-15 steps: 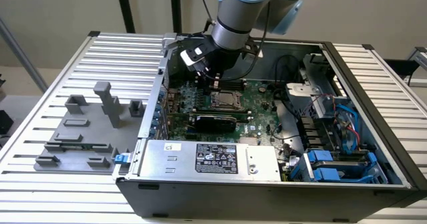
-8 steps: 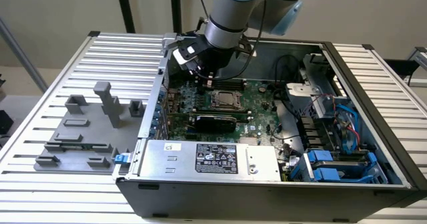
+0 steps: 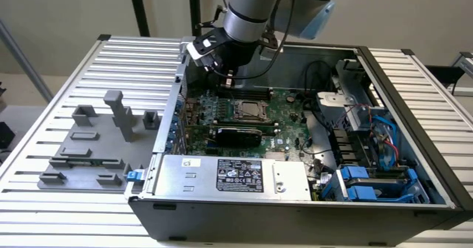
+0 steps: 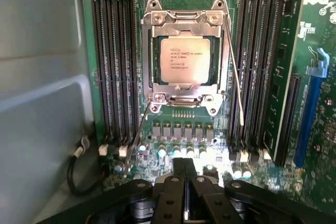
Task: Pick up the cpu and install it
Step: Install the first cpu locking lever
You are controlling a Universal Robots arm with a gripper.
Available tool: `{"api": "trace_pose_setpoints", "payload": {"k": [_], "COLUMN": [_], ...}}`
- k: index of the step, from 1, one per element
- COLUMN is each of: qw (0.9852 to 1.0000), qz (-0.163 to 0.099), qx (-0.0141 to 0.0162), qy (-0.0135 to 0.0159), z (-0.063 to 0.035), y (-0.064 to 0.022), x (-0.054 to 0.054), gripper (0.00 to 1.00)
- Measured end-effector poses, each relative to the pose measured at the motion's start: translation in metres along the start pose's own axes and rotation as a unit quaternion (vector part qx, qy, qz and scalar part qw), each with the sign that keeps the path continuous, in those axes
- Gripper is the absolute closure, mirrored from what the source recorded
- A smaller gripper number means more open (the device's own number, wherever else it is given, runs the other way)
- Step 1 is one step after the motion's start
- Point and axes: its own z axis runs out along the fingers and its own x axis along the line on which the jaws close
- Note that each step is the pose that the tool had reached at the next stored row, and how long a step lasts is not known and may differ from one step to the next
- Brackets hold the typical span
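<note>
Though my claw hangs pinched closed and holding nothing above the board, the cpu lies flat in the socket, square to its frame. In the exterior view it sits just below the claw, towards the camera, apart from it.

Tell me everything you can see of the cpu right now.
The cpu is a small flat square chip with a silvery, matte metal top plate that carries several lines of small dark print. It lies flat and squarely aligned inside the motherboard socket, whose metal frame surrounds its edges. Whether the frame presses on it cannot be told. The socket has memory slots on both sides. The claw is shut, empty and well apart from the chip. Nothing rests on its top.
</note>
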Motion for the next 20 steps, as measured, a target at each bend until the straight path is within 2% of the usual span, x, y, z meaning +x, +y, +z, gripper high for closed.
{"api": "trace_pose_setpoints", "payload": {"k": [3,7,12,14,20], "qw": [0.9999,0.9992,0.9979,0.9970,0.9941], "qz": [0.012,0.039,0.063,0.075,0.103], "qx": [-0.0010,-0.0033,-0.0054,-0.0063,-0.0075], "qy": [0.0042,0.0116,0.0170,0.0206,0.0346], "z": [-0.0035,-0.0032,-0.0004,-0.0003,-0.0001], "y": [-0.0014,-0.0014,-0.0022,-0.0023,-0.0031], "x": [0.0003,0.0003,0.0001,0.0001,0.0001], "gripper": [0.89,0.89,0.89,0.89,0.89]}}
